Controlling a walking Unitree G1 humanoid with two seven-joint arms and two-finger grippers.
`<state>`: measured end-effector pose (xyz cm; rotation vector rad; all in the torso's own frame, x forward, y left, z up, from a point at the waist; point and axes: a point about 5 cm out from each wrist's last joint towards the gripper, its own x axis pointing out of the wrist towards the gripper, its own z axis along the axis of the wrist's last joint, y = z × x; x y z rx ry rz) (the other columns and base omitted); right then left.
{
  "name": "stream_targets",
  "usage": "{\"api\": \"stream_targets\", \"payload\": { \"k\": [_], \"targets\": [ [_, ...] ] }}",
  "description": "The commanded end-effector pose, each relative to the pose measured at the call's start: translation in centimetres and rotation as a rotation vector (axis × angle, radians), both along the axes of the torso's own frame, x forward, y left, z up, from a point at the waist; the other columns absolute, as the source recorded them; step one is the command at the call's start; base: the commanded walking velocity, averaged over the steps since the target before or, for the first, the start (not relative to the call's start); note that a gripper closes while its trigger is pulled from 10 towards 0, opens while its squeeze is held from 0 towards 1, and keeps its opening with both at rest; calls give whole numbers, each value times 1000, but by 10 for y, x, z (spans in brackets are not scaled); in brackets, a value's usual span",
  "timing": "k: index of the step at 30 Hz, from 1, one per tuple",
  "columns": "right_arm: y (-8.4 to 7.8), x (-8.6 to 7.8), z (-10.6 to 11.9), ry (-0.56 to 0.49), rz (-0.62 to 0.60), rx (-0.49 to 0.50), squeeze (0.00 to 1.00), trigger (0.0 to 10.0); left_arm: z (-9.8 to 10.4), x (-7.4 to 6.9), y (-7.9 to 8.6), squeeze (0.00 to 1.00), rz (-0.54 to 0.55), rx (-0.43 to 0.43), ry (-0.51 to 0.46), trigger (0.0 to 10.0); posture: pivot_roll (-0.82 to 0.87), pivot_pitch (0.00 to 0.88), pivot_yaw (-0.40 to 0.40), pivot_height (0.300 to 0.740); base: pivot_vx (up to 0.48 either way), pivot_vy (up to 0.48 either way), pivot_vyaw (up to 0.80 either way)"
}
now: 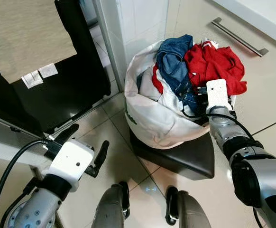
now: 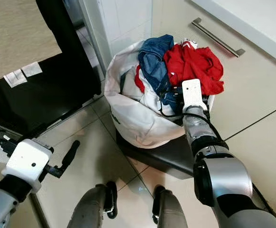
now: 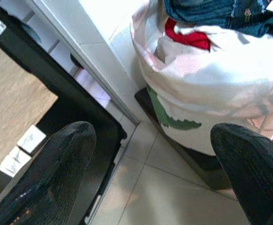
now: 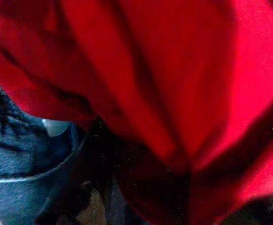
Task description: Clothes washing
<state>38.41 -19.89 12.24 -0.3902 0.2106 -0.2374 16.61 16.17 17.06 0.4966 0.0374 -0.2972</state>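
The right gripper (image 1: 205,95) is pushed into the heaped clothes at the top of the white laundry bag (image 1: 150,116), its fingers buried in cloth, so I cannot tell how far apart they are. Red fabric (image 1: 214,64) lies right against it, with a blue denim garment (image 1: 173,64) just beside. The bag sits on a dark stool (image 1: 185,159). The left gripper (image 1: 86,147) hangs above the tiled floor (image 1: 114,156), well away from the bag, fingers spread wide and holding nothing.

dark stool (image 1: 185,159) on tiled floor (image 1: 114,156); cabinet handle (image 1: 237,37) | white tags (image 1: 39,75)
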Motion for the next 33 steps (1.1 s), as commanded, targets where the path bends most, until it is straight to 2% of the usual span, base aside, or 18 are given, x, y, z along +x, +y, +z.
{"api": "stream_targets", "payload": {
  "k": [1,2,3,8,9,14,17,18,19,23,25,26,27,28,29,30,31,33],
  "targets": [
    [7,4,9,-47,31,-57,0,0,-9,0,0,0,11,5,41,10000,220,329,64,720,0,0,0],
    [7,4,9,-47,31,-57,0,0,-9,0,0,0,11,5,41,10000,220,329,64,720,0,0,0],
    [15,6,14,-83,66,-101,0,0,-11,1,-1,0,12,0,41,10000,213,321,59,720,0,0,0],
    [33,5,12,-113,142,-116,0,0,-11,6,-6,0,7,-18,26,10000,194,308,48,720,0,0,0],
    [41,4,9,-122,179,-94,0,0,-11,11,-8,0,7,-29,17,10000,170,301,41,720,0,0,0],
    [56,2,10,-175,243,-66,0,0,-14,16,-12,0,0,-39,12,10000,149,303,35,720,0,0,0],
    [72,3,26,-301,313,-64,0,0,-16,19,-15,0,-3,-51,5,10000,129,290,29,720,0,0,0],
    [72,3,26,-301,313,-64,0,0,-16,19,-15,0,-3,-51,5,10000,129,290,29,720,0,0,0],
    [81,3,35,-363,353,-43,0,0,-17,24,-18,0,-7,-56,-5,10000,108,264,18,720,0,0,0],
    [93,1,43,-408,431,-6,0,0,-17,30,-21,0,-11,-59,-25,10000,93,244,8,720,0,0,0],
    [111,-4,59,-481,561,49,0,0,-18,46,-24,0,-6,-64,-64,10000,44,189,-9,720,0,0,0],
    [111,-4,59,-481,561,49,0,0,-18,46,-24,0,-6,-64,-64,10000,44,189,-9,720,0,0,0],
    [113,-8,73,-541,598,116,0,0,-18,57,-28,0,-1,-76,-93,10000,12,145,-22,720,0,0,0],
    [113,-8,78,-552,612,141,0,0,-19,64,-31,0,0,-83,-107,10000,-8,111,-31,720,0,0,0],
    [113,-8,78,-552,612,141,0,0,-19,64,-31,0,0,-83,-107,10000,-8,111,-31,720,0,0,0],
    [111,-11,90,-583,623,176,0,0,-16,75,-37,0,-1,-98,-138,10000,-26,77,-38,720,0,0,0],
    [109,-11,94,-594,624,188,0,0,-15,79,-39,0,-2,-103,-148,10000,-26,77,-38,720,0,0,0],
    [105,-8,106,-610,628,217,0,0,-15,92,-44,0,3,-123,-165,10000,-64,8,-40,720,0,0,0]
  ]
}}
